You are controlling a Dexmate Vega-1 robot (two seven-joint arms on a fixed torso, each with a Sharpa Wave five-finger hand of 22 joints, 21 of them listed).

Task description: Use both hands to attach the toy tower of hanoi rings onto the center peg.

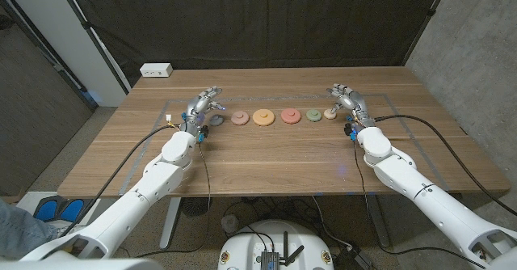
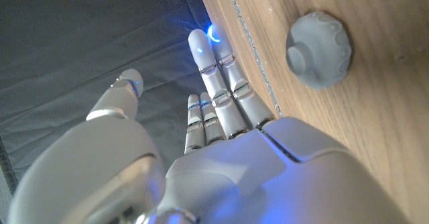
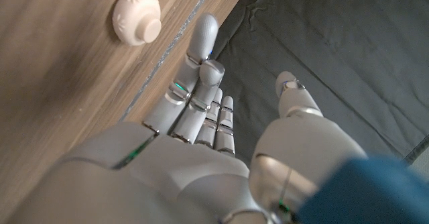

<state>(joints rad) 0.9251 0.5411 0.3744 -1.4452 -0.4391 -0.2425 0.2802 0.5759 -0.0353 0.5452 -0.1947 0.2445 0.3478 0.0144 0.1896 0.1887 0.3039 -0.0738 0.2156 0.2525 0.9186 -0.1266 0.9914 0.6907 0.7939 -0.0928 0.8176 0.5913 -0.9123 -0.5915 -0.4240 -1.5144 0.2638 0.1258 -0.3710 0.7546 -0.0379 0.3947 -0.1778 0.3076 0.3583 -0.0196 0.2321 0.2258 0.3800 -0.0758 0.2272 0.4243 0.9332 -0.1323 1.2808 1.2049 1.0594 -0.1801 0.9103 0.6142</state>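
Your left hand (image 1: 202,107) and right hand (image 1: 346,99) both stand with fingers apart, holding nothing, at either end of the row across the upper middle of the tabletop (image 1: 266,161). The grey base (image 1: 216,121) sits just beside the left hand, the cream piece (image 1: 329,114) beside the right. Reach carelessly and your fingers may knock these small pieces sideways, scattering the pink ring (image 1: 240,118) and orange ring (image 1: 262,117).

Six round pieces lie flat in a row running nine to three o'clock across the table: grey piece (image 1: 216,122), pink ring (image 1: 240,118), orange ring (image 1: 262,117), red ring (image 1: 291,116), green ring (image 1: 313,116). At three o'clock lies the cream piece (image 1: 329,114) (knob pointing up).
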